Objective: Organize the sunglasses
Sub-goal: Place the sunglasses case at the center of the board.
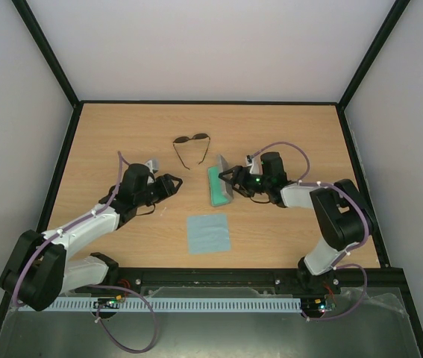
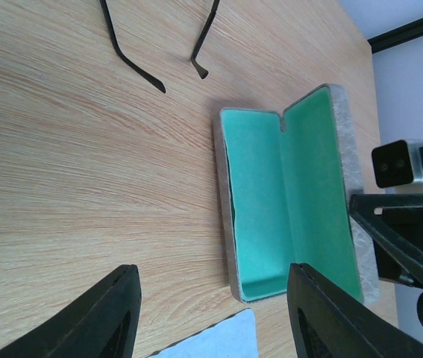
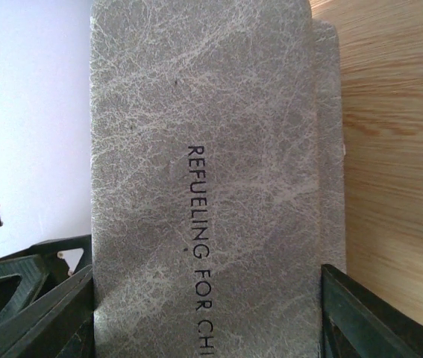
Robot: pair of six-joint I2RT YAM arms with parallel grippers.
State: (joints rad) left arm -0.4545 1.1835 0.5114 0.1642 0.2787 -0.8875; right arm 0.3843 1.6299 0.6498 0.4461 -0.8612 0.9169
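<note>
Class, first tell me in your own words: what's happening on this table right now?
The right tool grips the lid of the open case, which shows its green lining. The left tool is open and empty, facing the case. The sunglasses lie untouched on the table beyond the case, temples unfolded, not yet inside. A blue cloth lies nearer the arm bases.

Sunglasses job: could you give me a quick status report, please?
Left gripper open, empty. Right gripper holding case open. Sunglasses on table, outside case. Nothing between.
</note>
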